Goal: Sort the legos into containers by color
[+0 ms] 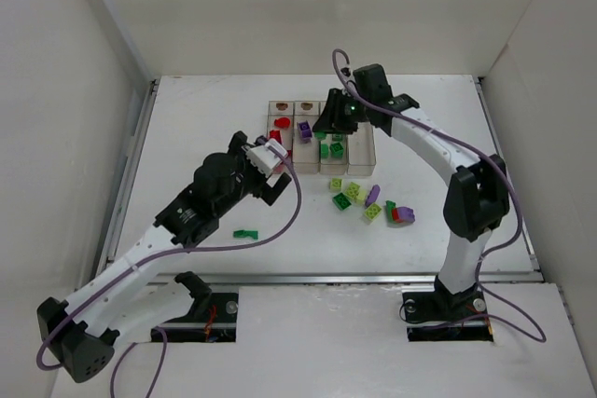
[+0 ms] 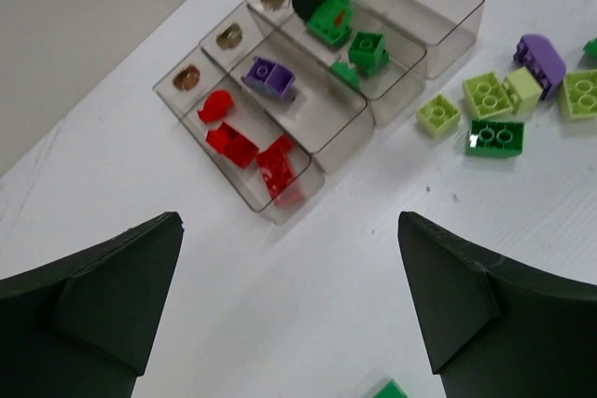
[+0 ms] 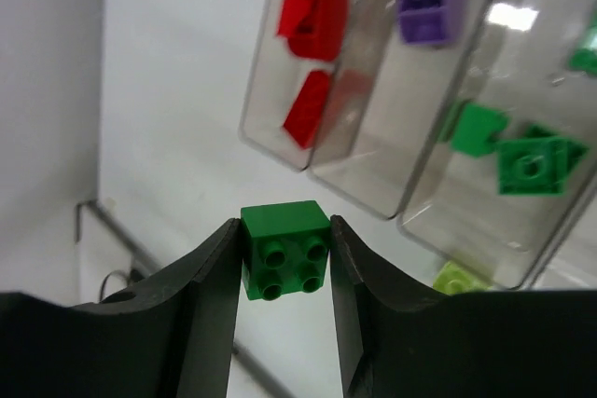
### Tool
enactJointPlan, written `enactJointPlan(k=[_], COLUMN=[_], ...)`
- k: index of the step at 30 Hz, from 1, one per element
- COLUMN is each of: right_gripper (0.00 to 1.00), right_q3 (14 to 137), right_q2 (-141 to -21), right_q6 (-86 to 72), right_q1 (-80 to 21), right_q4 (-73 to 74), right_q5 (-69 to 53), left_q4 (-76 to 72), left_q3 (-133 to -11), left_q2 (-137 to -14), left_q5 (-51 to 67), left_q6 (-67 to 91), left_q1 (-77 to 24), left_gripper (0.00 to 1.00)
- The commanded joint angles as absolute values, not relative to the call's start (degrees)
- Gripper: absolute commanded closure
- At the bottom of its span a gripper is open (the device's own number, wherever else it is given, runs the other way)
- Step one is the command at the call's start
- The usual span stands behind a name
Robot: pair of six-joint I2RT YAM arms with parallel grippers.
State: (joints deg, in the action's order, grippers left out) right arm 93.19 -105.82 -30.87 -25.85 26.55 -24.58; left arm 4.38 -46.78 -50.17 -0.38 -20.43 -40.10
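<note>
Right hand (image 3: 284, 232): closed on a dark green lego (image 3: 283, 263); both fingers press its sides; its studs face the wrist camera

Held lego: between the right hand's fingertips; raised over the containers (image 2: 457, 34), above the third bin counted from the red end

Left hand (image 2: 289, 221): wide open; holds nothing; hangs over bare tabletop (image 1: 187, 137)

Containers: just ahead of the left hand and below the right hand; four bins joined in a row

Red legos (image 2: 247, 151): in the end bin, the one nearest the left hand

Purple lego (image 2: 269, 76): alone in the second bin

Green legos (image 2: 368, 51): in the third bin, under the right hand; the fourth bin shows nothing inside

Loose legos (image 2: 490, 95): on the tabletop, ahead and right of the left hand, just beside the containers; yellow-green, dark green and purple pieces in a cluster

Small green piece (image 1: 245, 233): on the tabletop beside the left arm, apart from the cluster
</note>
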Motion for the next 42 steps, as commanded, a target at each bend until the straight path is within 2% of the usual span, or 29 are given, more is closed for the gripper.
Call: enactJointPlan(k=[1,8,12,15,16,18,19,22,23,26,36,39,42], right_gripper=[1.00,1.00,0.97,0.85,0.74,0.62,0.51,0.43,0.36,0.29,0.28,0.28,0.28], right_q3=[99.39,109.42,115.65,118.12,118.65,118.65,118.65,118.65,118.65,118.65,118.65,116.37,115.14], right_q2=[-108.09,-117.76,-123.74,-125.95,-126.56,-126.56,-126.56,-126.56,-126.56,-126.04,-122.70,-120.77,-120.15], right_q6=[-28.75,-26.29,-24.26,-24.26,-24.26,-24.26,-24.78,-24.79,-24.79,-23.74,-22.68,-22.68,-21.45], right_q1=[-25.40,-25.40,-25.40,-25.40,-25.40,-24.87,-24.87,-24.87,-24.87,-24.87,-24.87,-24.87,-24.87], right_q4=[28.47,36.29,39.90,41.31,41.31,40.78,40.78,40.78,40.17,40.17,38.94,37.71,37.71], right_q5=[-11.20,4.11,4.13,4.13,4.13,3.52,3.52,3.52,2.91,1.68,-1.05,-1.05,-1.58], left_q4=[9.29,23.08,30.73,33.39,33.92,35.24,35.77,35.77,35.77,35.77,36.64,37.27,37.27], left_q3=[-44.31,-36.23,-34.45,-33.32,-32.79,-32.09,-32.08,-30.94,-30.33,-28.84,-27.42,-28.73,-30.40], left_q2=[-46.68,-41.49,-40.96,-40.96,-41.48,-43.32,-44.55,-48.51,-49.99,-51.50,-52.73,-55.01,-58.88], left_q5=[-5.35,1.04,8.86,10.99,10.99,10.99,10.99,10.46,10.46,9.76,8.26,9.57,11.41], left_q6=[-18.63,-30.57,-40.49,-48.57,-50.17,-52.98,-53.96,-55.54,-56.76,-58.79,-65.02,-66.97,-68.81], left_q1=[-40.08,-40.08,-40.08,-40.08,-40.08,-40.08,-40.08,-40.08,-40.08,-40.08,-33.84,-31.38,-28.57], left_gripper=[0.00,0.00,0.01,0.01,0.01,0.01,0.01,0.01,0.01,0.01,0.01,0.06,0.17])
